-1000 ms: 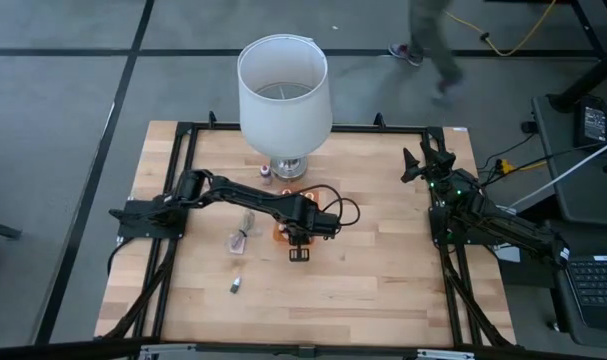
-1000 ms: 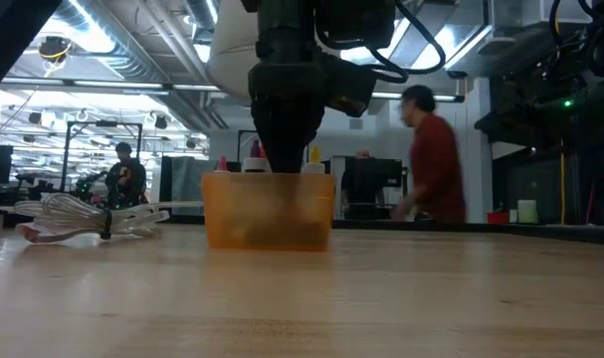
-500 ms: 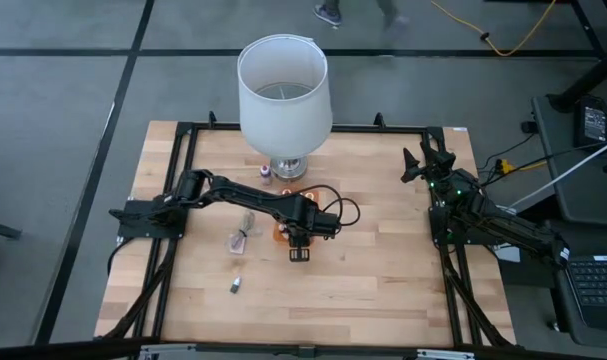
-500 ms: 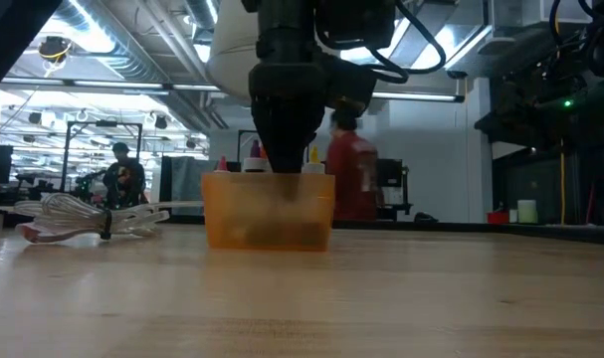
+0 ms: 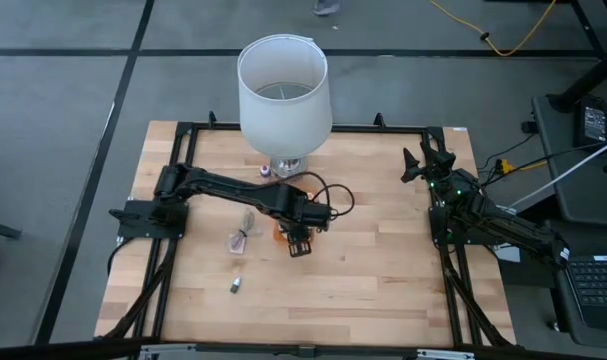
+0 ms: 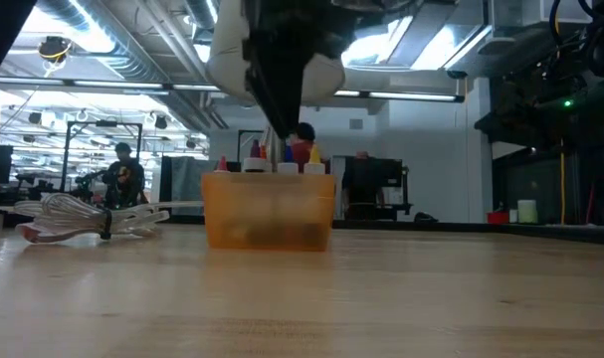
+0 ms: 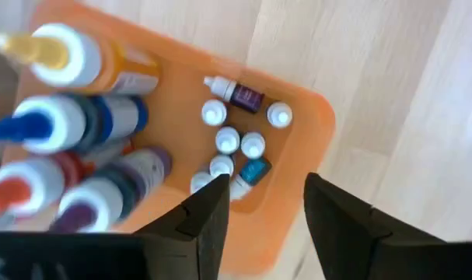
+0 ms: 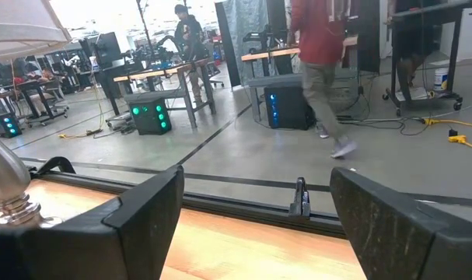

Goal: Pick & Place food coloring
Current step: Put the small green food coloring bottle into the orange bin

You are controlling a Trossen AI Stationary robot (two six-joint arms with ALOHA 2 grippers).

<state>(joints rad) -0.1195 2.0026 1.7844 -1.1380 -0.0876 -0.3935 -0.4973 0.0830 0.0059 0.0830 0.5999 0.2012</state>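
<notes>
- The table (image 5: pixel 383 280) carries a big white lamp (image 5: pixel 284 95) at its far edge, which shades part of the work spot; the arms have to reach in front of it.
- The left arm stretches across to the middle of the table so that its wrist hangs over the orange tray (image 7: pixel 305 148), the place where the bottles are being collected.
- The right arm waits folded at the right side, well apart from the work; the right gripper (image 8: pixel 255 210) stands wide open and holds nothing, looking out at the room, where a person walks past.
- The tray holds two groups: taller squeeze bottles (image 7: pixel 72 132) standing at one end, and the food coloring (image 7: pixel 237 148) (tiny white-capped droppers, one purple, one teal) mostly upright at the other end.
- A bundled clear cord (image 5: pixel 241 236) lies on the table beside the tray, and one small bottle (image 5: pixel 236 286) lies alone nearer the front edge, probably one left to fetch.
- The left gripper (image 7: pixel 259 206) hovers just above the droppers with its fingers partly open and nothing between them, touching nothing I can see.
</notes>
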